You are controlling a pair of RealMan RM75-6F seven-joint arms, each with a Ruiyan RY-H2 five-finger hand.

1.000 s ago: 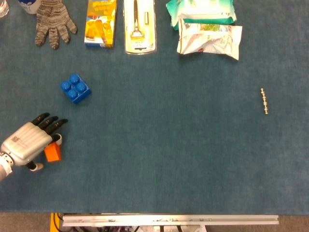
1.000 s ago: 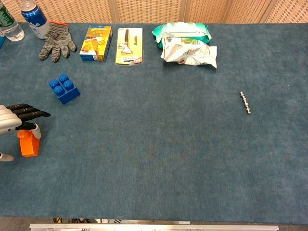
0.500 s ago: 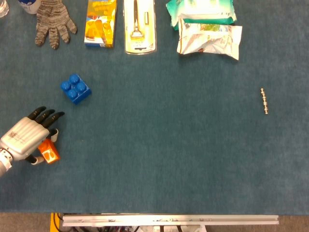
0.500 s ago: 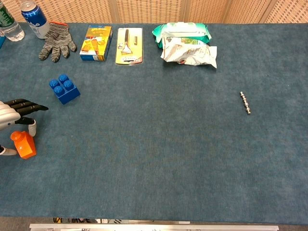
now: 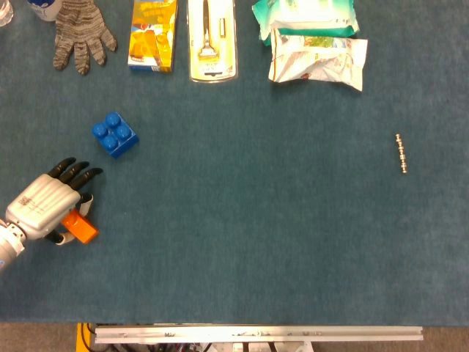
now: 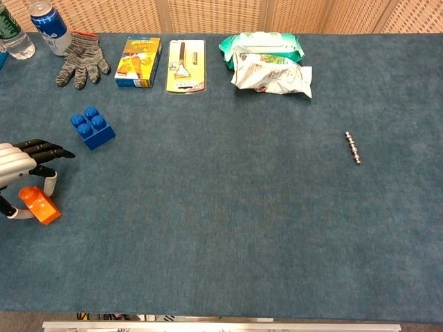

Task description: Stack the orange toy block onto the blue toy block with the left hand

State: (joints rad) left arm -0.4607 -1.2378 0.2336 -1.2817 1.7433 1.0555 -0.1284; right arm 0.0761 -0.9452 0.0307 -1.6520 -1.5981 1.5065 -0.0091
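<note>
1. Right now the robot's silver left hand with black fingers sits at the near left of the blue felt-covered table, and the small orange plastic toy block is tucked under its fingers on the side nearer the camera.
2. From the chest view the left hand appears to pinch the orange toy block between the thumb and a finger, with the block tilted and the remaining fingers stretched forward and slightly apart; whether the block is fully clear of the cloth I cannot tell.
3. Farther from the camera and a little to the right of that hand lies the blue studded plastic toy block, studs up, sitting apart from the fingertips with bare cloth between them.
4. So the coming move, as I judge it, runs away from the camera and slightly rightward, and the tilted orange toy block will likely need levelling before it seats on the studs.
5. Only the left hand shows in either view, which suits the task; the right hand is out of sight.
6. Along the far edge lie a grey knitted glove, a yellow carton and crumpled snack packets, all well away from the path.
</note>
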